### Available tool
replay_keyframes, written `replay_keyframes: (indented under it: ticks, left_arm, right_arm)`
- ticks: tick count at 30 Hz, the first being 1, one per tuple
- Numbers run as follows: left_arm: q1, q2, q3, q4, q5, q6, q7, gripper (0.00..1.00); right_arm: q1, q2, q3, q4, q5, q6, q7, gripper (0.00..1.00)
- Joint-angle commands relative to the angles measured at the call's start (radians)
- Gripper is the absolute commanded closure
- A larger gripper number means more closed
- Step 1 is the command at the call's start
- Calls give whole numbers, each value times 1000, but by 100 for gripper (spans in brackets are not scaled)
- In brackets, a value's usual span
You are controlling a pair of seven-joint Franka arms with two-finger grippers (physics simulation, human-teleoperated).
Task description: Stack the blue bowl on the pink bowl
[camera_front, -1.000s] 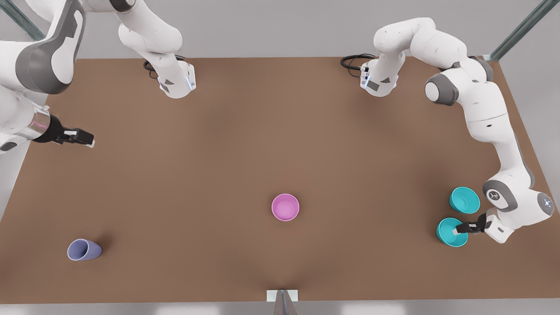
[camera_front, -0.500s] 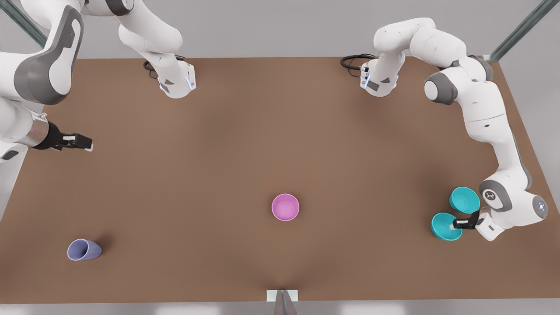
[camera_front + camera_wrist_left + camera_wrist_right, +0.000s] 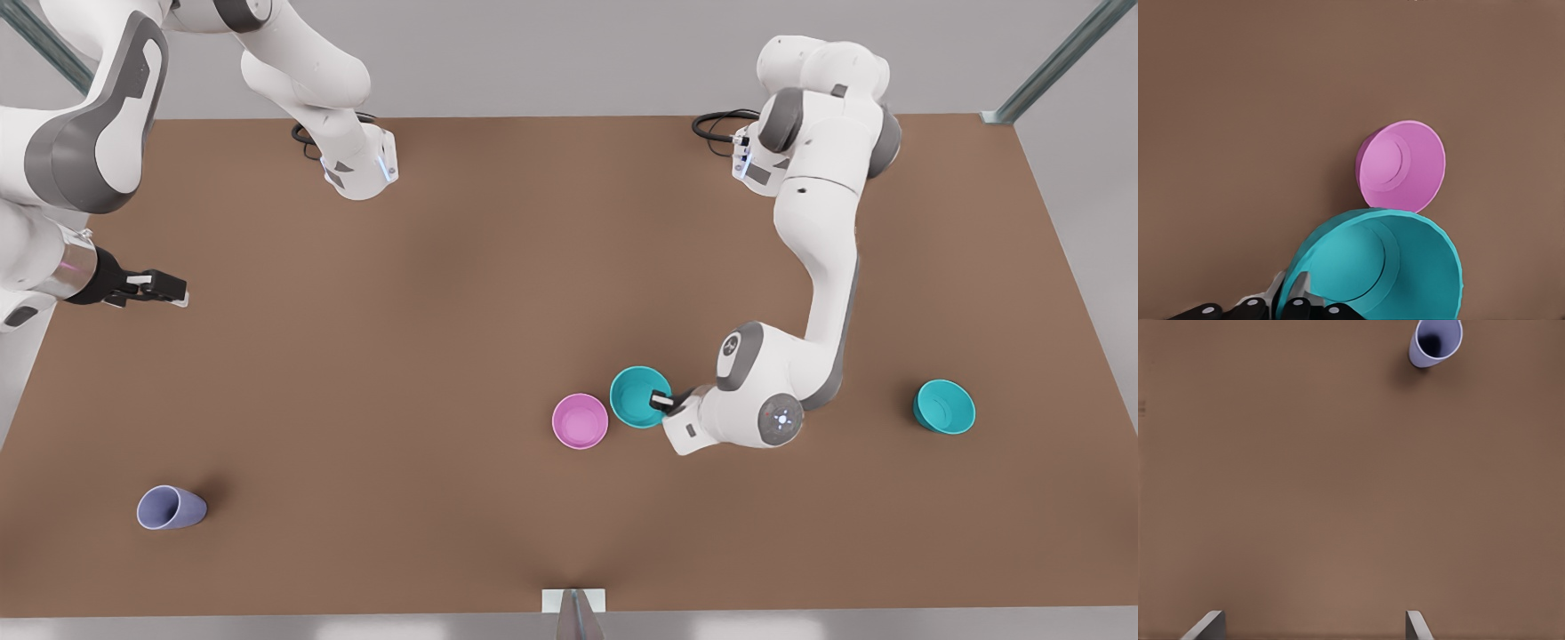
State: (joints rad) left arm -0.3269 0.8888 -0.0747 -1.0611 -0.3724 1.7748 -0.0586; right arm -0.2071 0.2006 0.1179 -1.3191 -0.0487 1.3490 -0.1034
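Observation:
The pink bowl stands upright near the table's front middle, and the left wrist view has the pink bowl just beyond the held one. My left gripper is shut on the rim of a blue bowl, holding it close beside the pink bowl on the front view's right. In the left wrist view that blue bowl sits in front of my left gripper, its wall pinched between the fingers. My right gripper waits open at the front view's far left.
A second teal bowl rests on the brown table at the front view's right. The lavender tapered cup lies near the front left corner, and the right wrist view has the cup far from my right gripper.
My left gripper has carried the blue bowl from beside the other teal bowl at the front view's far right across to the pink bowl. The right arm barely moved.

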Motion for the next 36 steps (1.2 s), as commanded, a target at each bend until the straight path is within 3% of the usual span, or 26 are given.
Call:
replay_keyframes:
  ticks: [1,5,10,31,32,33,36]
  left_arm:
    - [-1,18,-16,-2,-36,152,-900,79]
    - [-15,47,-50,1,-39,314,-903,79]
    - [-78,73,-54,-3,-37,324,-882,79]
    - [-100,78,-54,-53,-30,327,-889,79]
    - [-100,78,-54,-57,-30,325,-882,64]
    - [-100,78,-56,-57,-26,325,-883,0]
    - [-100,64,-50,-71,-23,290,-885,0]
  right_arm:
    - [0,-1,0,0,1,1,-28,0]
    - [0,-1,0,0,1,1,-30,0]
    - [0,-1,0,0,1,1,-30,0]
    - [2,17,0,3,1,1,-30,0]
    - [2,17,0,3,1,1,-30,0]
    - [2,17,0,3,1,1,-30,0]
    - [2,17,0,3,1,1,-30,0]
